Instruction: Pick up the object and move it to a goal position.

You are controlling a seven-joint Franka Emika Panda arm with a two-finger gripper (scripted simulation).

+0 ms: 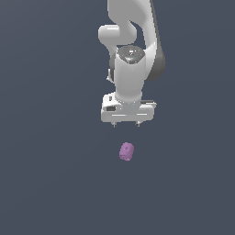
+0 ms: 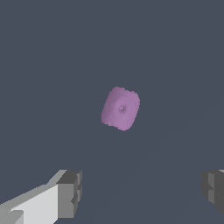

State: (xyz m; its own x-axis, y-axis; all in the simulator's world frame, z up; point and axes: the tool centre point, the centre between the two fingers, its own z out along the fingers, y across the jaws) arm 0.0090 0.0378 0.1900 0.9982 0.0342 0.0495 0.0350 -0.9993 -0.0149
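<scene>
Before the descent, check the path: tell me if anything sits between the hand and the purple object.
Nothing visible does. The hand hangs open above the purple object, with only bare dark surface around it. In the wrist view, the object lies unobstructed beyond the fingers.

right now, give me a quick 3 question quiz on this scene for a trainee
1. True or false: the gripper is shut on the purple lumpy object.
2. In the wrist view, the purple lumpy object is: A) pinched by both fingers B) apart from them, touching neither C) touching one finger only.
3. Fill in: in the exterior view, the object lies ____ the gripper in the picture.

Key
1. False; the jaws stand wide apart with nothing held.
2. B
3. below
</scene>
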